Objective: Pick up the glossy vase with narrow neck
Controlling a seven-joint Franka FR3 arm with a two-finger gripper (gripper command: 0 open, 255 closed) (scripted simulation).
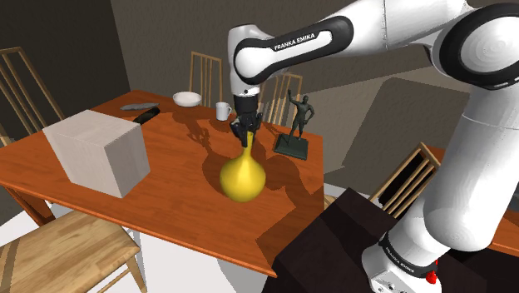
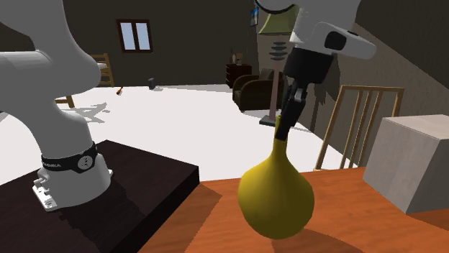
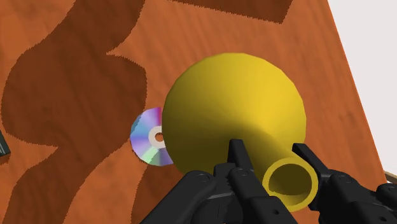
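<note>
Item: glossy yellow bulb-bodied vase with narrow neck (image 1: 242, 176), centre of shoulder view, on reddish wooden table (image 1: 175, 158). Held from above by all-black two-finger gripper (image 1: 245, 131), pinching neck near rim, likely because slimmest part fits span. Iridescent disc (image 3: 147, 137) beside body, part hidden. Table edge near, lower right. Pale grey box (image 1: 98, 151) well apart, left. Dark figurine (image 1: 297, 125) near, upper right. Room overhead open.

Glossy yellow vase (image 1: 242, 176), bulbous body, narrow neck, upright on table (image 1: 179, 154)

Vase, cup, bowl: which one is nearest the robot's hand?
The yellow vase: the hand is right at its narrow neck, while the white cup and white bowl sit far back on the table.
</note>
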